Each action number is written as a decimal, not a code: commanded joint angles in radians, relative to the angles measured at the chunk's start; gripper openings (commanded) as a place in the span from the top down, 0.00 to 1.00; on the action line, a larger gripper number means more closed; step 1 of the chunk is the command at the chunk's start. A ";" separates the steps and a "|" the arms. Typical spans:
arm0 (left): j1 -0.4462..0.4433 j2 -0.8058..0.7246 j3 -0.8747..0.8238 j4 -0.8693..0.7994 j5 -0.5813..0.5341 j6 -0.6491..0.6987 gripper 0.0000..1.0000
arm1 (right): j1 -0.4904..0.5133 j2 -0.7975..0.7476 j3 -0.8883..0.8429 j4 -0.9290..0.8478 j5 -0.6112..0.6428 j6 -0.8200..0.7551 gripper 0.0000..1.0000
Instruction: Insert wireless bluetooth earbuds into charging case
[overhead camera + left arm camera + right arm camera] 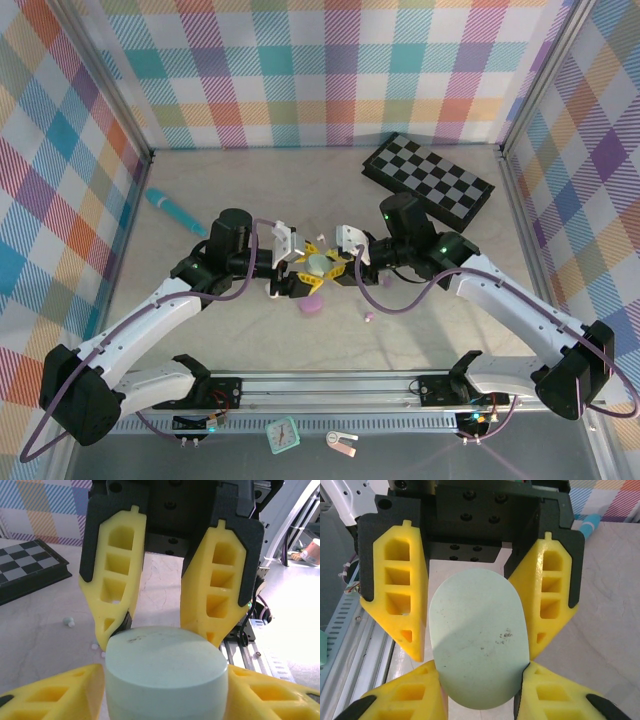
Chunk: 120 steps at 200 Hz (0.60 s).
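Top external view, nearest first: a small teal clock (283, 433) lay by the rail between the arm bases. Further in, on the counter (250, 180), a lilac case (311, 306) sat with a lilac earbud (368, 317) loose to its right, near it but not touching.

Just beyond them the left claw (298, 268) and the right claw (340, 266) met nose to nose at mid-counter, with the mint-green case (317, 263) caught between them. The left wrist view had that claw's yellow fingers (60, 690) closing in on both sides of the case's near end, while the other claw's pair flanked its far end. The right wrist view showed the mirror of this, its own fingers (405, 695) clamped on the oval shell. The case was held up above the counter.

Past the case, a pale bud (69, 622) lay alone on the stone. Farthest back were a folded chessboard (428, 178) and a teal stick-like tool (172, 212).

By my reading the job was barely begun. The mint-green case's lid was down, its seam shut all round, and neither claw carried a bud. Opening the lid, fetching the loose buds and seating them all seemed left to do. What the shell already held was hidden.
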 commanded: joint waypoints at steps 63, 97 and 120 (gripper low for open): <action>-0.009 -0.014 0.000 0.032 0.022 -0.011 0.56 | -0.007 -0.006 -0.003 0.001 0.011 0.001 0.73; -0.009 -0.012 0.003 0.030 0.029 -0.014 0.64 | -0.008 -0.008 -0.004 -0.001 0.009 0.006 0.73; -0.009 -0.008 0.003 0.031 0.037 -0.013 0.66 | -0.007 -0.010 -0.004 0.001 0.011 0.007 0.72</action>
